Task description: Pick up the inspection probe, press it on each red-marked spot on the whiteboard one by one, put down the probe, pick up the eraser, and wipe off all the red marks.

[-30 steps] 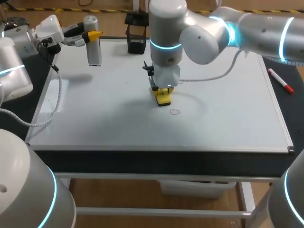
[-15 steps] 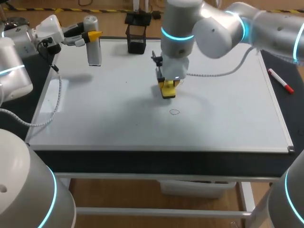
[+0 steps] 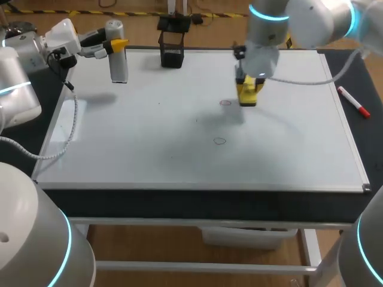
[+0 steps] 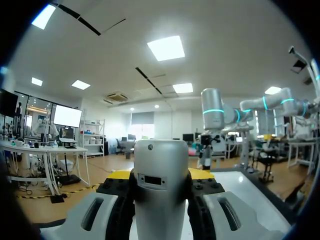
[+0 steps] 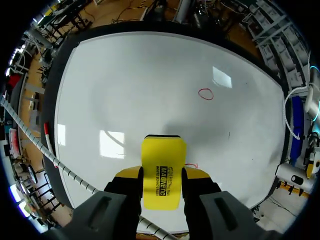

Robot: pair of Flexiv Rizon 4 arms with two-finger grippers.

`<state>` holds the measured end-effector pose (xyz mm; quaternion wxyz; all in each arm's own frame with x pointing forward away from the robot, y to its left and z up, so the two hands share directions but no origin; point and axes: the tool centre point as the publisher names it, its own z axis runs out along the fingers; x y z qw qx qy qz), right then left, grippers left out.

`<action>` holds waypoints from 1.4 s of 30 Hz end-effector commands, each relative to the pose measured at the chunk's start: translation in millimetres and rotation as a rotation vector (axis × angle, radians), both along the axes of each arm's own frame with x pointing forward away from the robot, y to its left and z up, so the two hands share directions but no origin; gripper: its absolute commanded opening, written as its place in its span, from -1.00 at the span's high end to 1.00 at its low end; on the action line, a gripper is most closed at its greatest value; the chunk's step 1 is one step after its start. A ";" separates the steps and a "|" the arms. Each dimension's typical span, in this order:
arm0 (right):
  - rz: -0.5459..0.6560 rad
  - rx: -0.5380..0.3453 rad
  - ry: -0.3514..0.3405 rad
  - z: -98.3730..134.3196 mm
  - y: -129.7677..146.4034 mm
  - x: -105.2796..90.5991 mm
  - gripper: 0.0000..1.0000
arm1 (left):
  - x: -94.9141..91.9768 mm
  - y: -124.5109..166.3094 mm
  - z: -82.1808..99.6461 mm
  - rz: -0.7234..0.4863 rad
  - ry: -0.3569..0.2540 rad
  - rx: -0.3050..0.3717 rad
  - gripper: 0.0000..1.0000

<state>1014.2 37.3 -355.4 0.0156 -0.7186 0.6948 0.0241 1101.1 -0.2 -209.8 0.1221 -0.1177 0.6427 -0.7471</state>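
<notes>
Right pincer clenched on yellow block eraser, half hiding a red ring beside it. Left pincer grasps grey cylindrical probe.

The whiteboard is smooth and glossy, mirroring ceiling lights as pale patches. The eraser has a smooth yellow plastic shell. The inspection probe looks satin silver-grey, metal or painted plastic. At three o'clock a glossy plastic marker lies on the matt dark surface.

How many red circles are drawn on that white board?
2: a red circle beside the yellow eraser, another red circle nearer the front edge of the whiteboard. The eraser may hide more.
</notes>
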 end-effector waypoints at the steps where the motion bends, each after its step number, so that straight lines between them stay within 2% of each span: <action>1: -0.027 0.010 -0.009 11.1 -59.6 0.3 1.00 | -0.2 -0.6 0.2 0.002 -0.003 -0.001 1.00; 8: -0.100 -0.035 -0.012 14.5 -118.8 -0.4 1.00 | -0.2 -0.6 0.2 0.002 -0.003 -0.001 1.00; 19: -0.151 -0.061 0.003 13.1 -158.1 -12.9 1.00 | -0.2 -0.6 0.2 0.002 -0.003 -0.001 1.00; 25: -0.167 -0.084 0.017 18.4 -171.3 -17.9 1.00 | -0.2 -0.6 0.2 0.002 -0.003 -0.001 1.00; 40: -0.167 -0.084 0.017 18.4 -171.3 -17.9 1.00 | -0.2 -0.6 0.2 0.002 -0.003 -0.001 1.00; 42: -0.167 -0.084 0.017 18.4 -171.3 -17.9 1.00 | -2.1 -8.4 2.3 -0.001 -0.013 -0.006 1.00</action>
